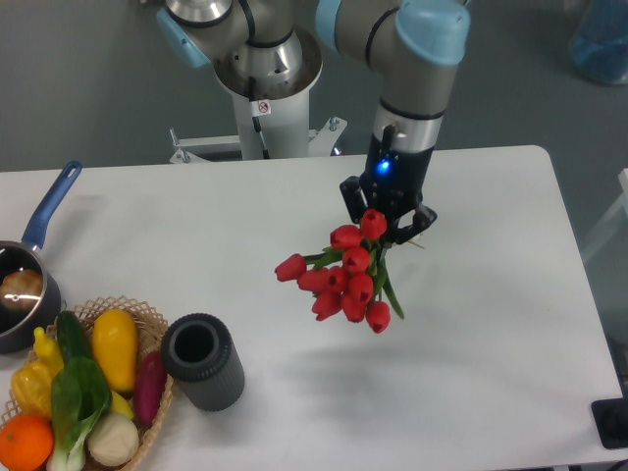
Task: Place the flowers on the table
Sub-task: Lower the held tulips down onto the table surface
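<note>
- Camera view from above, far left of the gripper: a dark saucepan with a blue handle (29,275) stands at the edge of the large white table with rounded corners (491,373). It is well apart from the work, so it should not disturb it.
- Low and left of the gripper, a round wicker basket (147,392) holds colourful vegetables and fruit (83,392). They lie together in it, out of the way.
- Just beside the basket, nearer to the gripper, a dark grey ribbed cylinder with an open top (203,361) stands upright. I judge it is a vase.
- Below the black two-finger gripper (386,214) hangs the bunch of red tulips with green leaves (345,277). A soft shadow on the table under it suggests that the bunch is in the air and touches nothing.
- The gripper is clamped on the stem end, which the blooms partly hide. Probably it holds there so the blooms are not crushed.
- The long axis of the bunch is tilted: the stems are up by the fingers, and the heads point down and left, toward the camera.
- Right of the gripper there is bare table, so I judge there is room to lay the bunch down.
</note>
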Action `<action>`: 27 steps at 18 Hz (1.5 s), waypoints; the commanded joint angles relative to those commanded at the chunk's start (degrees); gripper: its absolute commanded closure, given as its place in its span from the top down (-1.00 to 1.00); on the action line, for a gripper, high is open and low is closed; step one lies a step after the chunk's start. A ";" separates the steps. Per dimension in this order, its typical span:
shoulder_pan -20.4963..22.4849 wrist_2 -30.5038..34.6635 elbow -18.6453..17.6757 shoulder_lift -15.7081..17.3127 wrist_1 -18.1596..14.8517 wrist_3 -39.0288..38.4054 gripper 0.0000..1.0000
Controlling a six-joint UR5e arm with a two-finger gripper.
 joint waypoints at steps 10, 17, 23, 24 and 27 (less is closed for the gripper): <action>-4.57 11.69 0.26 -3.78 -1.67 0.35 -0.55; -7.55 18.26 0.35 -6.24 -1.76 0.44 -0.55; -8.62 21.01 0.18 -7.65 -1.76 0.44 -0.44; -8.70 21.01 0.09 -7.74 -1.76 0.44 -0.44; -8.70 20.92 0.09 -8.09 -1.76 0.44 -0.44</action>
